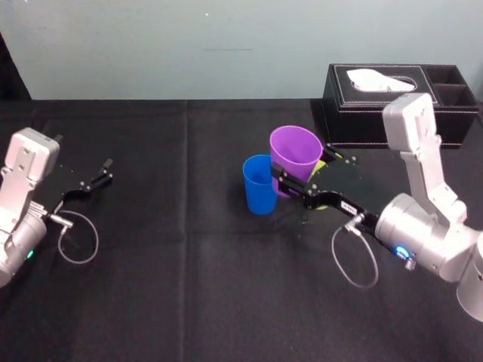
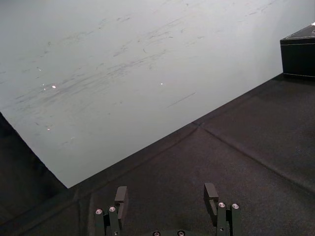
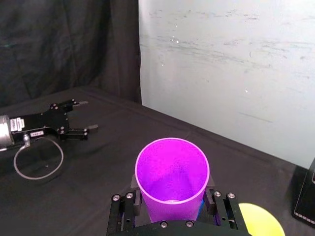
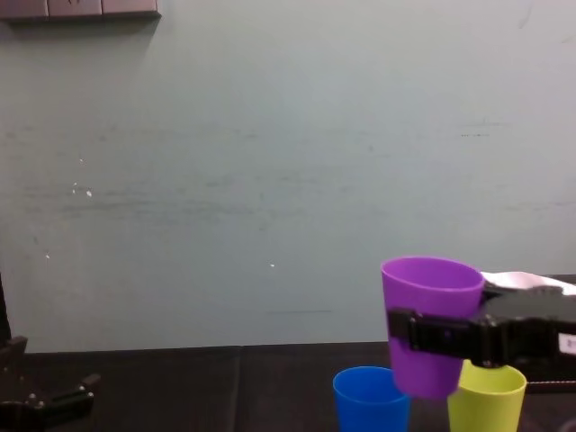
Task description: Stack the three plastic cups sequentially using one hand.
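While the right gripper (image 1: 306, 172) squeezes the purple cup (image 1: 296, 153) right of the middle of the head view, the cup hangs upright in the air, mouth up. In the chest view the blue cup (image 4: 369, 400) stands on the table (image 1: 189, 286), lower and just left of it, and the yellow-green cup (image 4: 486, 396) stands lower and just right. I think the purple cup must move sideways, then straight down into one of them. The left gripper (image 1: 94, 181) rests with fingers apart at the left edge, well apart from the cups. I count three cups, one of each colour, two grippers, and one black tissue box (image 1: 392, 98) at the upper right
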